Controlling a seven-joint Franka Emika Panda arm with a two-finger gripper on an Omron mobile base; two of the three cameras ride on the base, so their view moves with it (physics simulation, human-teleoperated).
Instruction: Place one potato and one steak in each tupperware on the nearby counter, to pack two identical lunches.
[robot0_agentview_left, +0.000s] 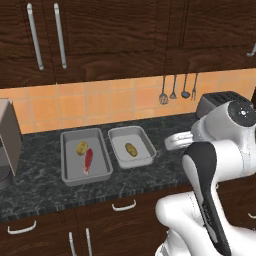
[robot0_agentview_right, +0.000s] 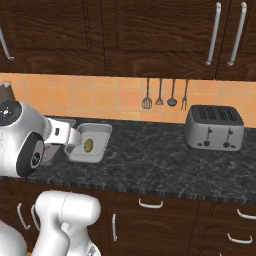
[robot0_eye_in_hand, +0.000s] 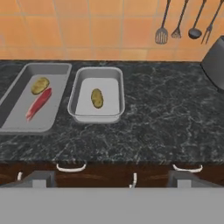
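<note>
Two grey tupperware trays lie side by side on the dark speckled counter (robot0_agentview_left: 45, 185). The larger left tray (robot0_agentview_left: 70, 172) holds a potato (robot0_agentview_left: 82, 148) and a red steak (robot0_agentview_left: 88, 160). A single potato (robot0_agentview_left: 130, 149) rests in the smaller right tray (robot0_agentview_left: 142, 137). The hand view shows the left tray (robot0_eye_in_hand: 17, 118) with steak (robot0_eye_in_hand: 38, 104) and potato (robot0_eye_in_hand: 40, 85), and the right tray (robot0_eye_in_hand: 114, 94) with its potato (robot0_eye_in_hand: 97, 98). My gripper (robot0_eye_in_hand: 111, 180) is open and holds nothing, back from the counter's front edge and facing the trays.
A silver toaster (robot0_agentview_right: 214, 127) stands on the right of the counter. Utensils (robot0_agentview_right: 160, 94) hang on the orange tile wall. A grey appliance (robot0_agentview_left: 7, 140) sits at the far left. My arm hides part of the left tray in the right base view.
</note>
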